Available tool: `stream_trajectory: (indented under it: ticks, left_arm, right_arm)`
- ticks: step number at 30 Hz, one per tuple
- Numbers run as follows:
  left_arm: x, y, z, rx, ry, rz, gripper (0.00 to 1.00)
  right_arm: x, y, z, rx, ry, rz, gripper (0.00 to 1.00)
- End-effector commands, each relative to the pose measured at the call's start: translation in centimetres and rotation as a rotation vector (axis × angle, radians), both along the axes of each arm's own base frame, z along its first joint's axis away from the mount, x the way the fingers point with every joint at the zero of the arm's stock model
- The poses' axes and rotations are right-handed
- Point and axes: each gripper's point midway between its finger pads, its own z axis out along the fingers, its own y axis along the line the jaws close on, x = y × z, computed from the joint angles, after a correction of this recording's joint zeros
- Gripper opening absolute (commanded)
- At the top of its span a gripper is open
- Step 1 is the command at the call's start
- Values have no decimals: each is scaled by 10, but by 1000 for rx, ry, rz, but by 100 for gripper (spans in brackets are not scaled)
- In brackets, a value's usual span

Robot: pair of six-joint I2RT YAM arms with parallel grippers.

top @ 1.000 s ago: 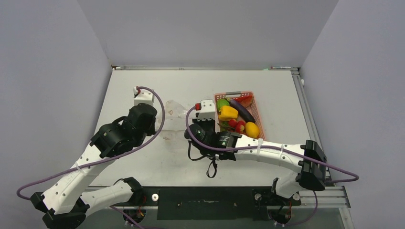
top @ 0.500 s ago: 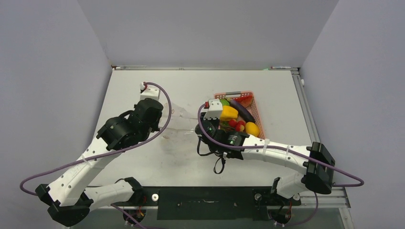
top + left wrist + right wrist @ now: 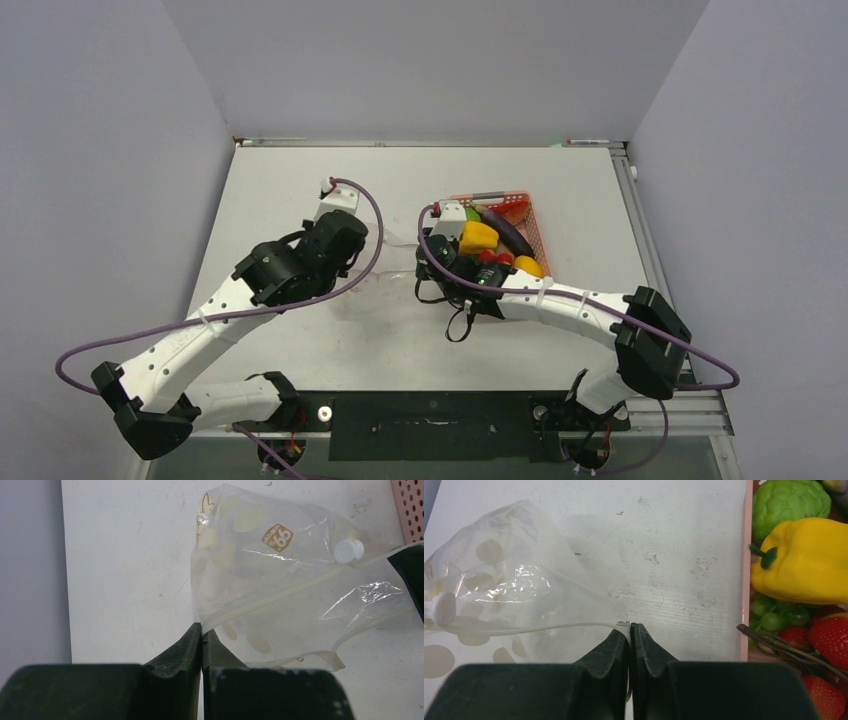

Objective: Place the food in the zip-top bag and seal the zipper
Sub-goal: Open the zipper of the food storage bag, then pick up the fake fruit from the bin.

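The clear zip-top bag with white polka dots hangs between my two grippers, left of the pink basket. My left gripper is shut on one end of the bag's mouth edge, by the zipper strip. My right gripper is shut on the other end of the zipper strip of the bag. The food lies in the basket: yellow pepper, green round fruit, green grapes, red pieces, purple eggplant, lemon.
The pink basket's rim runs just right of my right gripper. A corner of it shows in the left wrist view. A white round slider tab sits on the bag. Grey walls enclose the white table.
Both arms have moved only a little, keeping the bag left of the basket. Both grippers have stayed shut on the bag.
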Motion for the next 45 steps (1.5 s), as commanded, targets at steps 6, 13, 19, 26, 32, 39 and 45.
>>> stream_trajectory:
  ticks: [6,13,19,26,32,39,45]
  left_arm:
    - [18,-16,-19,28,-25,-21,0]
    - [22,-27,-32,9,-14,-55,0]
    - [21,-39,-38,-36,-8,-114,0]
    - [24,-45,-49,-64,15,-139,0]
    - [25,-44,-54,-127,30,-161,0]
    - [26,-38,-52,-152,19,-153,0]
    - [25,-36,-51,-167,9,-153,0]
  right_arm:
    - [7,1,-2,1,0,122,16]
    - [8,2,5,0,-11,150,26]
    - [6,6,32,64,-64,182,37]
    - [0,-4,77,134,-134,180,42]
    - [-3,-33,103,111,-181,127,48]
    - [-3,-79,102,-26,-190,39,55]
    - [-6,-107,87,-147,-168,9,59]
